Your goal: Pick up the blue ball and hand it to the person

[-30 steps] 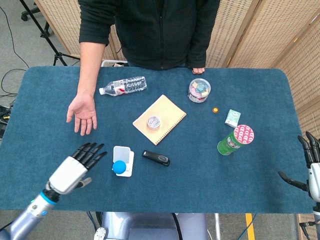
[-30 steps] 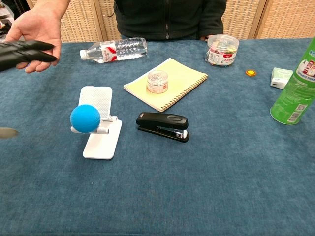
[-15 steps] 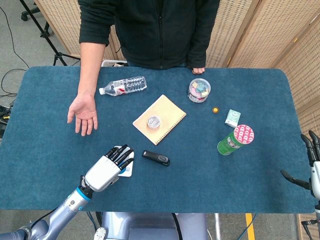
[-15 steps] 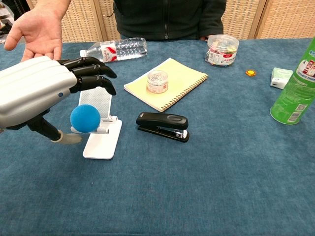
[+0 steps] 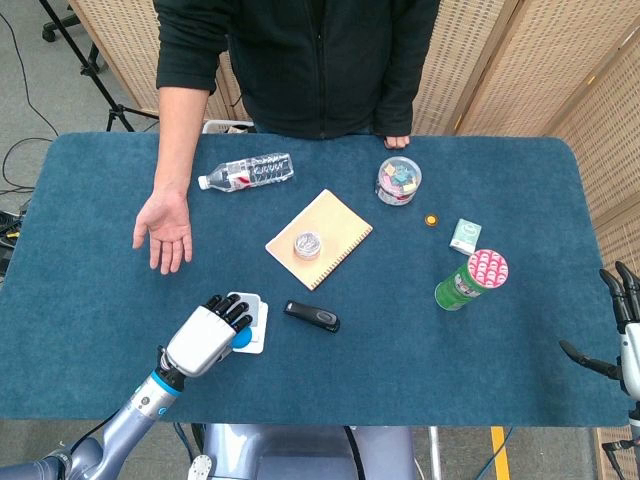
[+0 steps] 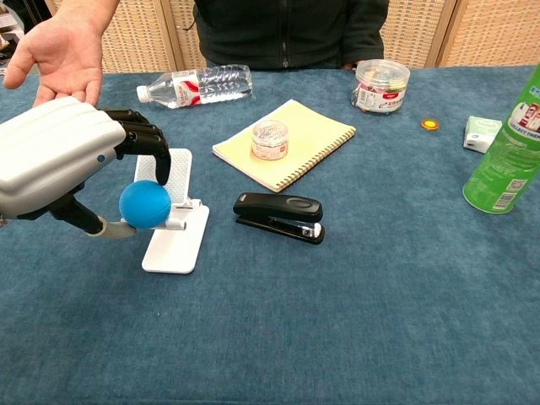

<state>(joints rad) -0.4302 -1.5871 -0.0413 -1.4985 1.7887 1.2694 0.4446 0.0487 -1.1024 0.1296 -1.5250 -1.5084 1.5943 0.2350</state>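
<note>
The left hand (image 6: 63,160) curls its fingers (image 6: 145,143) over the top of the blue ball (image 6: 144,204), thumb under its near side, closing on it. The ball sits on a white stand (image 6: 177,232) just beneath the hand. Beyond the stand lies a black stapler (image 6: 279,216). Ahead of the hand, the person's open palm (image 5: 167,231) is held out above the bench (image 5: 90,290). The right hand (image 5: 622,335) hangs spread and empty, well apart at the bench's right edge.
</note>
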